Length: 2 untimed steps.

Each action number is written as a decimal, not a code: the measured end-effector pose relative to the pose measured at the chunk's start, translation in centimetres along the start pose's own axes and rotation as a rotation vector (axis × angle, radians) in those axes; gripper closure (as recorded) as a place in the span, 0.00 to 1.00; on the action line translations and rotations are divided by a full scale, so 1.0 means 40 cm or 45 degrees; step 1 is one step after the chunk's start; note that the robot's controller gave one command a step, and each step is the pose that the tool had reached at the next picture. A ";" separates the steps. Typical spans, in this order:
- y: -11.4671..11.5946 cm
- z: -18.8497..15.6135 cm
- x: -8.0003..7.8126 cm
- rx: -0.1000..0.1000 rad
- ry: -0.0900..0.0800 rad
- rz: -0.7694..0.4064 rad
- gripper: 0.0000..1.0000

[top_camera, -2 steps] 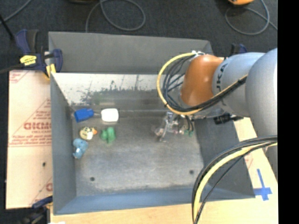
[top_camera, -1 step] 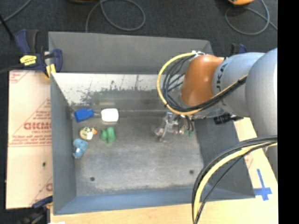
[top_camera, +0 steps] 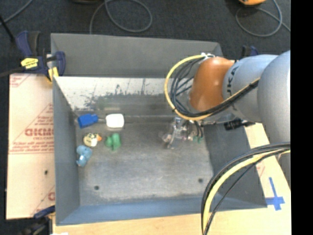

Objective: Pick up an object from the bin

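Gripper [top_camera: 177, 134]: low over the bare floor of the grey metal bin [top_camera: 146, 180]; right of the middle, near the back wall; partly hidden under the arm's orange cover [top_camera: 210, 84]
Jaws: too small and blurry; cannot tell if they are wide, narrow or holding something
Tiny green spot [top_camera: 199, 139]: just right of the gripper; cannot tell what it is
Things to pick: all on the left, well apart from the gripper; blue block [top_camera: 88, 120] beside white block [top_camera: 115, 121]; green lumpy toy [top_camera: 113, 141]; small yellow-and-white thing [top_camera: 90, 140]; pale blue thing [top_camera: 83, 155]
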<state>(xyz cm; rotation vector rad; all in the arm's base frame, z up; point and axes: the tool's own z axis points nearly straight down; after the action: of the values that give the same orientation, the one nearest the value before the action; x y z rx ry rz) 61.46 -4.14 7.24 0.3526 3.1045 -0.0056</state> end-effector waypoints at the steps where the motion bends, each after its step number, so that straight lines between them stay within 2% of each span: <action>1: -0.001 -0.021 0.004 0.001 0.007 0.000 1.00; 2: -0.002 -0.077 0.005 0.001 0.012 -0.001 1.00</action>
<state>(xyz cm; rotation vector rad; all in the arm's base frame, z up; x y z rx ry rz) 61.19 -4.14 10.30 0.3528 3.1141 -0.0056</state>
